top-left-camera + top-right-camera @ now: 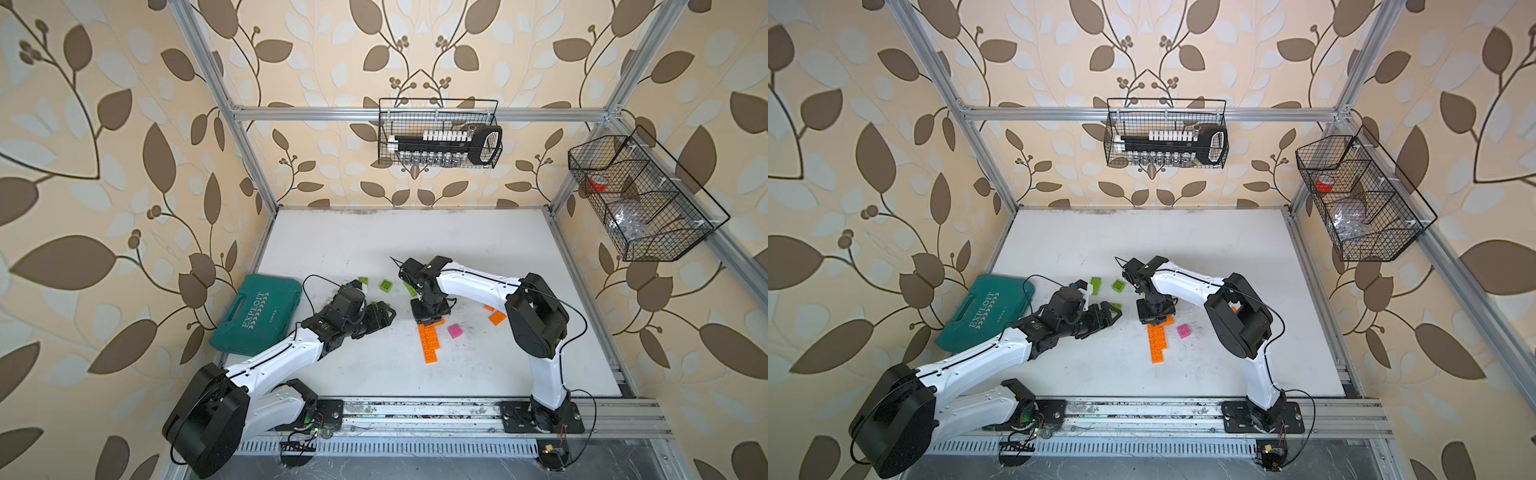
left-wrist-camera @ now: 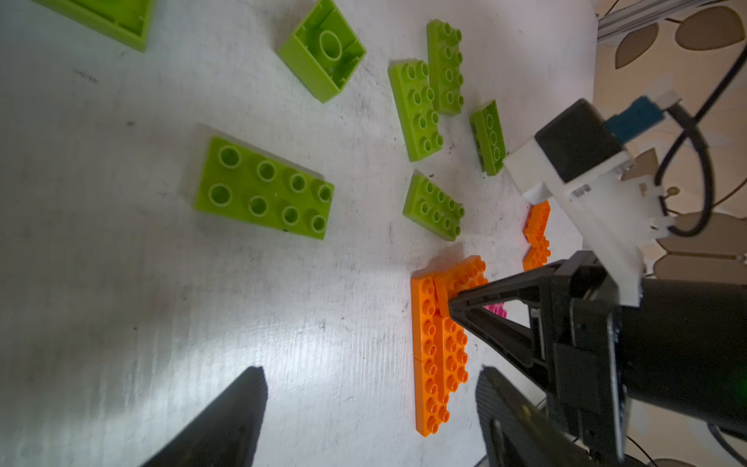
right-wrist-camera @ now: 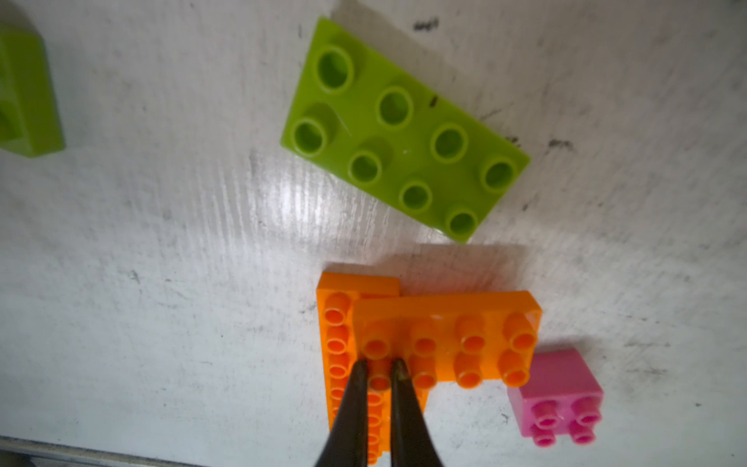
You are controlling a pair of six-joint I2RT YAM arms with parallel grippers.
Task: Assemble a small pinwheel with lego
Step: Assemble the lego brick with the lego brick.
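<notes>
Jaws pinched narrow on one stud, the right gripper [image 3: 380, 366] seems to be seating the crosswise orange brick [image 3: 448, 319] at its tips onto the orange row [image 3: 335, 315] beneath; next, press squarely, then release.

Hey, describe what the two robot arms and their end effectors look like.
The left arm and right arm share white link shells, bulky black joint housings and black cables looping alongside. The left end effector and right end effector are black, tapering and triangular-framed.
</notes>
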